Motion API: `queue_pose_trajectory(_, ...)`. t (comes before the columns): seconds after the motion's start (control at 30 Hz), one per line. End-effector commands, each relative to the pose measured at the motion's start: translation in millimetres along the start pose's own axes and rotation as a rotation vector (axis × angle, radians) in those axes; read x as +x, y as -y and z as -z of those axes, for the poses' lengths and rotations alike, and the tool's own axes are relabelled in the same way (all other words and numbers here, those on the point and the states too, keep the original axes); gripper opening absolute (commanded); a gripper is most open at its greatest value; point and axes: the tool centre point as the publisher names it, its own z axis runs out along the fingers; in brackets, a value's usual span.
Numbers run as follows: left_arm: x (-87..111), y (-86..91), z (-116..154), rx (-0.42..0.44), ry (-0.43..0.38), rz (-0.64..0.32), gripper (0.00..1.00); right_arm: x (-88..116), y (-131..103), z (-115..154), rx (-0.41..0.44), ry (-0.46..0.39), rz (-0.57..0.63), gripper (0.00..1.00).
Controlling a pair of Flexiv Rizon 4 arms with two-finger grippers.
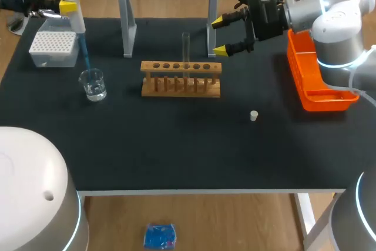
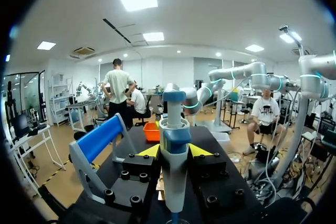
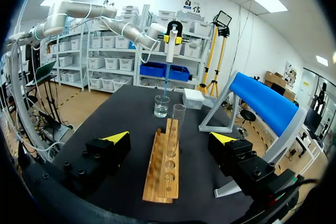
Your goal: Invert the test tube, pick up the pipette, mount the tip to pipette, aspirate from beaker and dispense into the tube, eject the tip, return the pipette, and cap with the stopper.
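My left gripper [image 2: 174, 151] clamps the pipette [image 2: 174, 179], its tip [image 1: 84, 54] at the beaker [image 1: 93, 84] mouth. My right gripper [image 1: 222, 36] gapes wide, empty, near the test tube [image 1: 185, 48].

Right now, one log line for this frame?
left gripper: shut on pipette, tip at beaker | right gripper: open, near rack | test tube: upright in rack | stopper: on table

Tabletop [image 1: 176, 151]: black. Tube rack [image 1: 181, 79]: light-brown wood. Bin [image 1: 317, 86]: orange. Pipette [image 1: 74, 16]: white body, blue collar, blue tip [image 1: 86, 57]. Tip box [image 1: 54, 48]: white. Stopper [image 1: 254, 116]: off-white. Beaker [image 1: 93, 84] and test tube [image 1: 185, 48]: clear glass. Stand [image 1: 126, 27]: grey frame, blue roller.
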Motion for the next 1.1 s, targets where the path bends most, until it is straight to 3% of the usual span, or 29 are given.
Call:
queue_pose_trajectory(0.03, 7.2, 18.0, -5.9, 0.000, 0.035, -0.003, 0.00, -0.1, 0.5, 0.0, -0.001, 0.000, 0.001, 1.00)
queue_pose_trajectory(0.37, 2.4, 62.2, -27.6, 0.064, 0.013, 0.095, 0.00, -0.1, 0.5, 0.0, -0.001, 0.000, 0.001, 1.00)
queue_pose_trajectory(0.7, -12.6, 116.6, -65.8, 0.085, -0.045, 0.064, 0.00, -0.1, 0.5, 0.0, -0.001, 0.000, 0.001, 1.00)
queue_pose_trajectory(1.1, -34.0, 167.1, -137.0, 0.069, -0.201, 0.019, 0.00, -0.1, 0.5, 0.0, -0.001, 0.000, 0.001, 1.00)
